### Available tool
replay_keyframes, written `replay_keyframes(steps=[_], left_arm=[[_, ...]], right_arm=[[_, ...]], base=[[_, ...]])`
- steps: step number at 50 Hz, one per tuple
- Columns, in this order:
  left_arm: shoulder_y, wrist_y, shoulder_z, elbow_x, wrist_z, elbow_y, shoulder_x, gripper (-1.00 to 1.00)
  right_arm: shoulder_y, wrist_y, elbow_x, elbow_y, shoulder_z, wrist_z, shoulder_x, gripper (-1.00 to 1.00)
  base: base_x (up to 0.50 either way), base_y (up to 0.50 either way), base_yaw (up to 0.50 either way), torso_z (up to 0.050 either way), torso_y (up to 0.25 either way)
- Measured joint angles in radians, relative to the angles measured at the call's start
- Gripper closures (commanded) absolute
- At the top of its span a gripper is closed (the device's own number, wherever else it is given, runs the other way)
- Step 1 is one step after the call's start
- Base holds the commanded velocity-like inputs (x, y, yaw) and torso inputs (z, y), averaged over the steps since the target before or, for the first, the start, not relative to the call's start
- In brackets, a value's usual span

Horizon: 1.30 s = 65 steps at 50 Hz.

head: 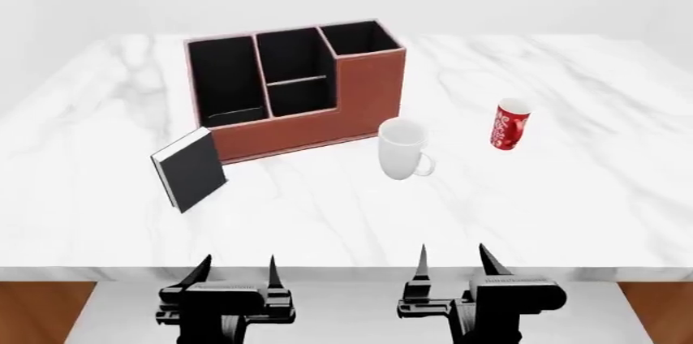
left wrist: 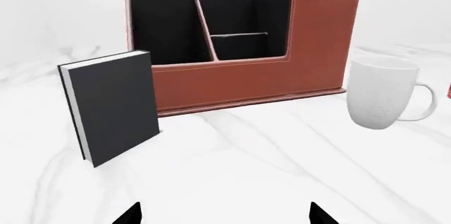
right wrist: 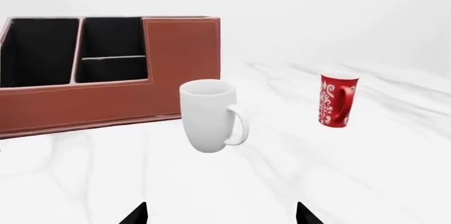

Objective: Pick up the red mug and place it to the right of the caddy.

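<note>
The red mug (head: 509, 124) with a white swirl pattern stands upright on the white marble table, to the right of the caddy (head: 294, 88); it also shows in the right wrist view (right wrist: 337, 100), handle facing the camera. The caddy is a reddish-brown box with black compartments, seen in the left wrist view (left wrist: 282, 71) and the right wrist view (right wrist: 105, 97). My left gripper (head: 236, 273) and right gripper (head: 455, 261) are both open and empty at the table's near edge, far from the mug.
A plain white mug (head: 403, 149) stands between the caddy and the red mug, also in the right wrist view (right wrist: 210, 115) and left wrist view (left wrist: 383, 93). A black book (head: 190, 169) stands upright left of the caddy's front (left wrist: 113, 105).
</note>
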Motion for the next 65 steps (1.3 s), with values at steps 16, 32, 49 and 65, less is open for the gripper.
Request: replay_keyframes(steps=[16,32,49,65], left_arm=[[-0.004,-0.047,0.028,-0.017,-0.034,0.052,-0.022,-1.0],[-0.019,-0.2,0.042,-0.043,-0.078,0.186,-0.045,-1.0],[-0.507,-1.298,-0.087,-0.291,-0.216,0.884,-0.115,-1.0],[-0.65,-1.537,-0.144,-0.531,-0.376,0.992,-0.162,-1.0]], right_arm=[[0.005,0.022,0.029,-0.001,-0.028,0.024,0.028,-1.0],[0.014,0.118,0.064,-0.057,-0.055,0.039,0.057,-1.0],[0.153,0.556,0.191,-0.404,-0.03,0.093,0.073,-1.0],[0.199,0.628,0.229,-0.442,-0.022,0.121,0.079,-1.0]], base=[[0.0,-0.5,0.0,0.0,0.0],[0.0,-0.27,0.0,0.0,0.0],[0.18,0.06,0.0,0.0,0.0],[0.5,0.16,0.0,0.0,0.0]])
